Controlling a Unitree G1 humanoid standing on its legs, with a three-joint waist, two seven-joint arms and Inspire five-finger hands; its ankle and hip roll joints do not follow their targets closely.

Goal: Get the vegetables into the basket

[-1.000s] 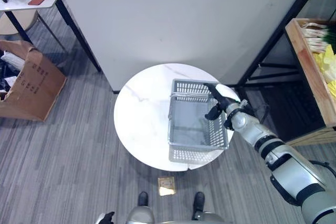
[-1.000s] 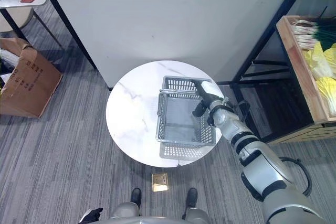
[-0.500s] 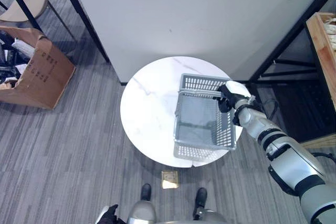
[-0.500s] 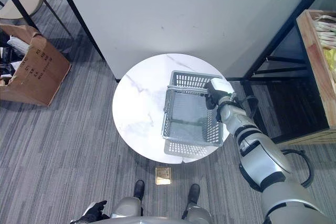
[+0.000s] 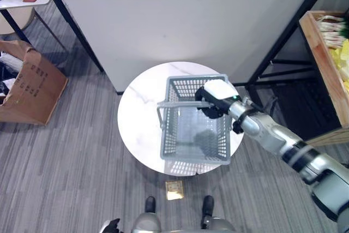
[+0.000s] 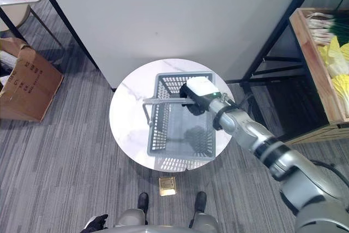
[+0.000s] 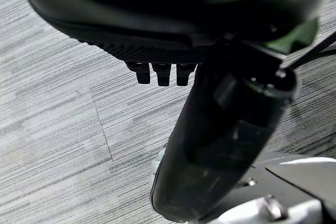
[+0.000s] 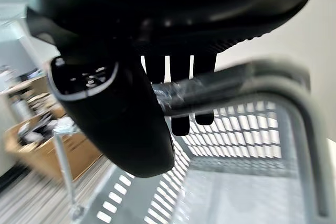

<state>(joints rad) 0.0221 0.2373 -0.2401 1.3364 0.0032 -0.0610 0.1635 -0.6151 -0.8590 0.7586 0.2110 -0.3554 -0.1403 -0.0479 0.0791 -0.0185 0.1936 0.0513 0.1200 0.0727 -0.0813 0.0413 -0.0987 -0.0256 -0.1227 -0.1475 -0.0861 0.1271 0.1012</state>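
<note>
Grey plastic basket (image 5: 194, 129) is being lifted just off the round white table (image 5: 139, 121), toward the table's right half, empty inside — mesh walls and floor bare. Its handle (image 5: 177, 103) is swung up across the far end of the basket. Right hand (image 5: 214, 99) is at that handle; the right wrist view shows the fingers (image 8: 178, 80) curled over the grey bar (image 8: 231, 85) with the thumb (image 8: 113, 114) wrapped beneath, so the hand is closed around the handle, not just resting on it. Judged from the look: the basket is a light, stiff lattice that will keep its shape when lifted, but hung from one hinged bar it may swing or tip, more so once loaded; the middle of the handle is the sensible hold, but the hand is nearer the right end. Vegetables lie well away from the table, in a wooden crate (image 5: 322, 69) on a dark rack to the table's right: pale leek-like stalks (image 6: 316, 23) and yellow leafy heads (image 6: 335, 61). Those look soft and bruisable, the stalks long and floppy — best taken round the middle, gently. Left hand (image 5: 112, 226) hangs low, on the near side of the table, over grey floor; the left wrist view shows its fingers (image 7: 160, 72) loosely bent, holding nothing.
</note>
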